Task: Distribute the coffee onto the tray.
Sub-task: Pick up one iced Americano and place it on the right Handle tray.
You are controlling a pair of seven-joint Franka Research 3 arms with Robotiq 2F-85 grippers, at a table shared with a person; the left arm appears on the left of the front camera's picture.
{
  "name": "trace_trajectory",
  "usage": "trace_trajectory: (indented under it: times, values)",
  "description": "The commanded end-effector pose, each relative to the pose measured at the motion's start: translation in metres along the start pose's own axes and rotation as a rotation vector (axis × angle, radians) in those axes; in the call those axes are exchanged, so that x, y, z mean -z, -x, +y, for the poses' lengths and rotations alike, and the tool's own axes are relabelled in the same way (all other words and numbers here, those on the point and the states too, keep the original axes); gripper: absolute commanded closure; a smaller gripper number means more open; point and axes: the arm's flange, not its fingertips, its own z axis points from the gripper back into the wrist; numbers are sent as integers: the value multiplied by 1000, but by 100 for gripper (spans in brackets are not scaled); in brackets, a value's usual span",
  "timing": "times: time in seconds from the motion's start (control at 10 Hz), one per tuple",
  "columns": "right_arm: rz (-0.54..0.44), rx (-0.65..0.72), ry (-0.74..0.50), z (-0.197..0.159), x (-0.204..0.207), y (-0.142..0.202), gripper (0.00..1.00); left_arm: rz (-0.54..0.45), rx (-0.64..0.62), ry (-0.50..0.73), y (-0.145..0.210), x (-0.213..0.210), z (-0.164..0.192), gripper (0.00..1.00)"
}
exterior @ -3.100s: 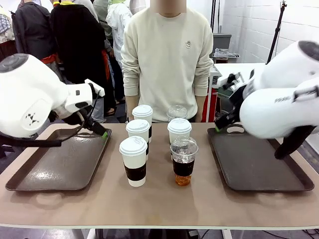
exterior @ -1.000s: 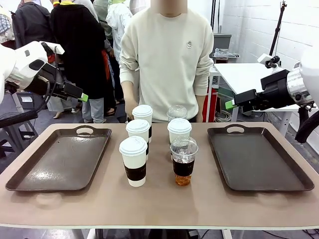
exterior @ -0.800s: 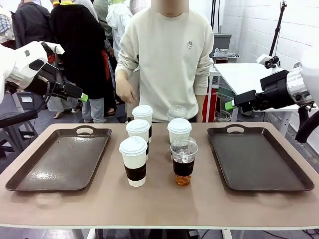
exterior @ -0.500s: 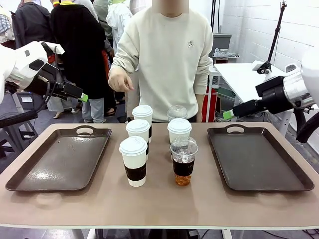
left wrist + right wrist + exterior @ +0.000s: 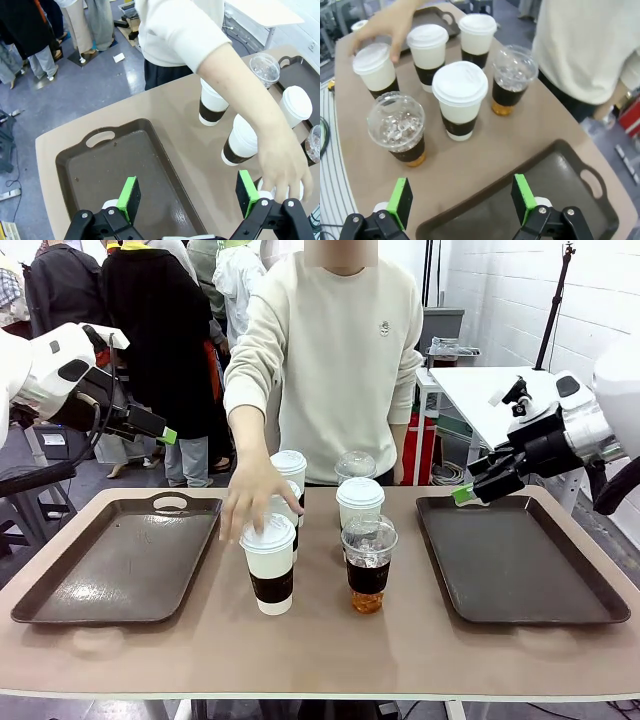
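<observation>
Reaching hand meets the cups

Six cups (image 5: 360,502) cluster mid-tabletop (image 5: 320,655); left tray (image 5: 120,565) and right tray (image 5: 520,565), by the side edges, lie bare. Left pincer (image 5: 187,192) and right pincer (image 5: 462,200) hang open, empty, over the far edge. Since earlier, the hand (image 5: 255,502) dropped onto the front cup (image 5: 270,575); the right pincer dipped.

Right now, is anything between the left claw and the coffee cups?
Yes: the person's hand is over the nearest paper cup, on its lid, and the forearm crosses above the two cups behind it, on the open left claw's side.
</observation>
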Motion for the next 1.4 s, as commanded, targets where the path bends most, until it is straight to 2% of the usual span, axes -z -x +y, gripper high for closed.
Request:
trace_trajectory:
  times: [0.0,0.1,0.2,0.6,0.8,1.0,1.3]
  values:
    - [-50,-3,-82,-18,21,5,0,4,-8,-2,0,0,1,0]
    - [-40,42,-72,-17,16,2,0,4,-8,-2,0,0,1,0]
    - [-23,-14,-31,-1,5,2,0,4,-8,-2,0,0,1,0]
    - [-24,7,-34,-2,5,-1,0,4,-8,-2,0,0,1,0]
    - [-109,-95,-73,-5,26,14,0,4,-8,-2,0,0,1,0]
    - [-155,-188,-104,-3,45,24,0,4,-8,-2,0,0,1,0]
    - [-182,-271,-144,-1,65,41,0,4,-8,-2,0,0,1,0]
